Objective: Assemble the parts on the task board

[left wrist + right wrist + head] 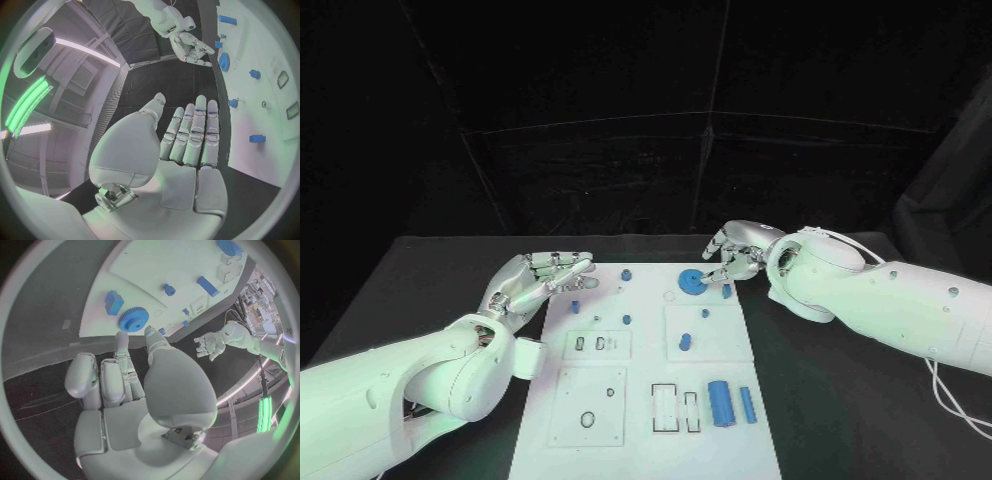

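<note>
Hovering with fingers spread and holding nothing, the left hand [538, 280] and right hand [737, 250] flank the task board's [646, 440] far end, apparently ready for the blue gear [691, 281] there.

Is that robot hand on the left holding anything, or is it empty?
Empty. In the left wrist view the left robot hand has its fingers stretched out straight with nothing between them, beside the white task board.
</note>
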